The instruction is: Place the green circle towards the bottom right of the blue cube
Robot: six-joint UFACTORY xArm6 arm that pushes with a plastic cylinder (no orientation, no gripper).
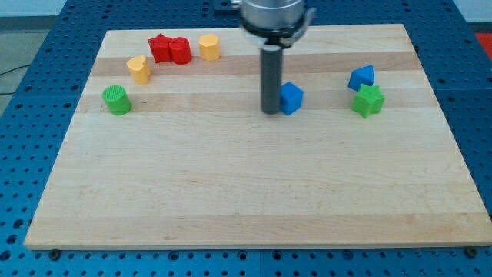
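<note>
- The job looks barely begun: the green circle [117, 100] sits far over at the left side of the frame, while the blue cube [290, 98] it is meant to end up beside is in the upper middle, well apart from it.
- The tool here is a plain dark rod with nothing to open or close, so wide or narrow does not apply; it holds nothing. My tip [270, 112] rests on the table [246, 192] just at the left face of the blue cube, touching it or very nearly so; I cannot tell which.
- So the step in hand, as I judge it, is the approach: the tool has yet to reach the green circle at all.
- The green circle lies well to the left of my tip and at about the same height in the frame, with open wood between them.
- The next move, I would say, calls for drawing away from the blue cube without nudging it, going round to the far left side of the green circle, and pushing it rightward and a little downward across the frame, to finish below and to the right of the cube.
- Other pieces stay out of that path: a yellow block [138, 68], a red star [160, 48], a red cylinder [180, 50] and a yellow hexagon [209, 46] along the upper left, and another blue block [361, 77] with a green star [368, 101] at the upper right.
- The risk I see is the circle rolling off line on a long push, or clipping the cube on arrival.
</note>
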